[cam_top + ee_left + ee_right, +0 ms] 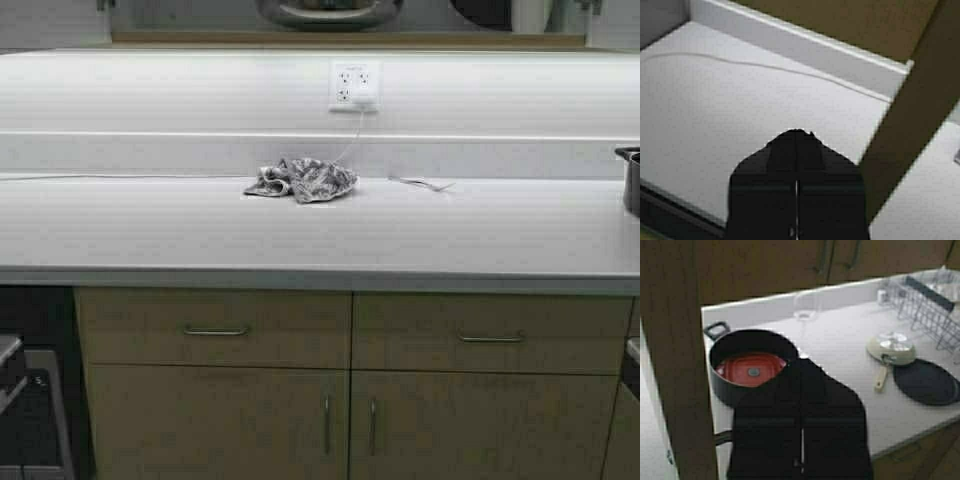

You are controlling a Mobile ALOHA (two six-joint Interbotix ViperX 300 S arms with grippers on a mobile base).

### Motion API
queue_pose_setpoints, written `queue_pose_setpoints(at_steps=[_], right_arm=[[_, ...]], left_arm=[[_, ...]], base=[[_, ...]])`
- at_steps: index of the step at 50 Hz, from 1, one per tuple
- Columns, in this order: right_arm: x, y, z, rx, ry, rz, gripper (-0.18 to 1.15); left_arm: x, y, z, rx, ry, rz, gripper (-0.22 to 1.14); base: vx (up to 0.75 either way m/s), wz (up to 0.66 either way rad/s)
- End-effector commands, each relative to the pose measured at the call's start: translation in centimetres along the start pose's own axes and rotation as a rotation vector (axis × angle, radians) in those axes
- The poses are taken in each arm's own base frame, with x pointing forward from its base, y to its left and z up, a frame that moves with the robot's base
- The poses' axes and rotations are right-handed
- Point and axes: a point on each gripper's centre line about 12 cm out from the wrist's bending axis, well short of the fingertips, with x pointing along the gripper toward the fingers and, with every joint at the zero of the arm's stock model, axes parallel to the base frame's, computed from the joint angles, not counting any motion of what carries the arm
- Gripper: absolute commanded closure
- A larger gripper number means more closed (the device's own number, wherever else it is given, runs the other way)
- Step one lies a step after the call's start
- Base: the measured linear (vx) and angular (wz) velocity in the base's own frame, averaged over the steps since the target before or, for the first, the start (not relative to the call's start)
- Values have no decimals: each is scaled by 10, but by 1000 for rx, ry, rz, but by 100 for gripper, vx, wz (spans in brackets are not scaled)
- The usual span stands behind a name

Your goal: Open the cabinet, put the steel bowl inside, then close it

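Steel bowl (330, 12) sits on the shelf at the frame's top centre, both claws, left (796, 135) and right (801, 365), pinched closed and empty, suggesting only the cabinet doors remain.

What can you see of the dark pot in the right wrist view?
The dark pot is round, straight-sided and dark grey to black, standing upright and uncovered on the white countertop near its back edge. A loop handle sticks out from its rim. Something flat and red with a small grey centre lies inside on its bottom. The right gripper, fingers shut, hides its near side. A stemmed glass stands apart behind it.
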Motion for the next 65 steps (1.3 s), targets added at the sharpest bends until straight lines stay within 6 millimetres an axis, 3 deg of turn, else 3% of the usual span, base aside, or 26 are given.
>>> queue_pose_setpoints(at_steps=[1,8,12,20,27,36,46,57,65], right_arm=[[9,8,7,7,-22,24,91],[14,33,3,0,-13,81,91],[7,59,6,-11,-23,144,91],[-27,118,25,-31,-82,298,91],[-65,139,31,-31,-108,379,91],[-110,160,-3,-51,-63,488,91],[-166,201,-37,-63,-15,689,91],[-211,230,-41,-18,-1,859,91],[-218,231,-51,-22,20,881,91]], left_arm=[[4,-31,13,18,-30,-71,87],[9,-56,3,31,-5,-126,87],[0,-76,-5,42,9,-172,87],[-30,-118,-18,77,9,-283,87],[-55,-116,-27,86,0,-297,87],[-94,-119,-60,119,44,-347,87],[-140,-166,-78,203,28,-535,87],[-150,-193,-72,210,10,-617,87],[-149,-195,-75,211,18,-620,87]], base=[[2,0],[1,-1],[0,0],[0,-2],[0,-1],[0,0],[0,0],[0,0],[0,0]])
